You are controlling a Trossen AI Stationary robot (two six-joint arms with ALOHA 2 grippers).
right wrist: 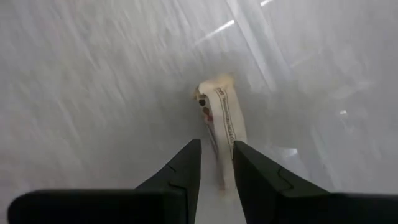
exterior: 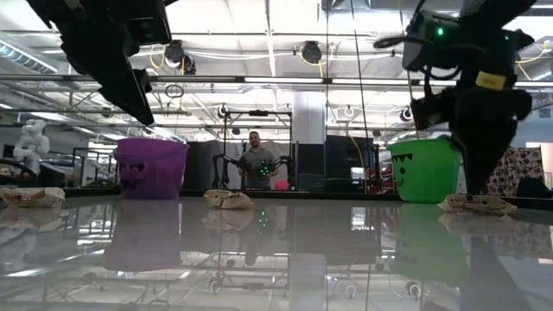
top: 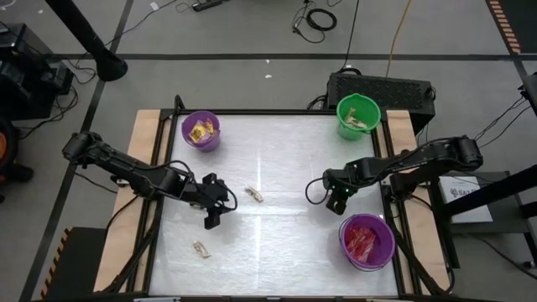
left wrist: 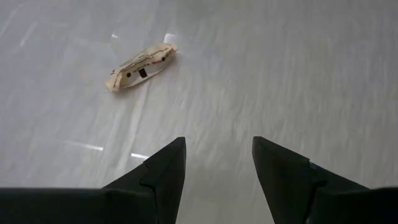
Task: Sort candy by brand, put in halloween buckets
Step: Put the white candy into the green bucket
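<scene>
Shiny white table (top: 277, 243) is spreading out under both arms. The right gripper (right wrist: 216, 163) is partly open around a tan candy (right wrist: 222, 121), not yet pinching it, with most of the wrapper sticking out past the fingertips and lying on the table. The left gripper (left wrist: 217, 158) is holding its fingers spread apart with nothing between them, and another tan candy (left wrist: 140, 65) is lying flat on the table ahead of the fingertips, off to one side, not touching them.
</scene>
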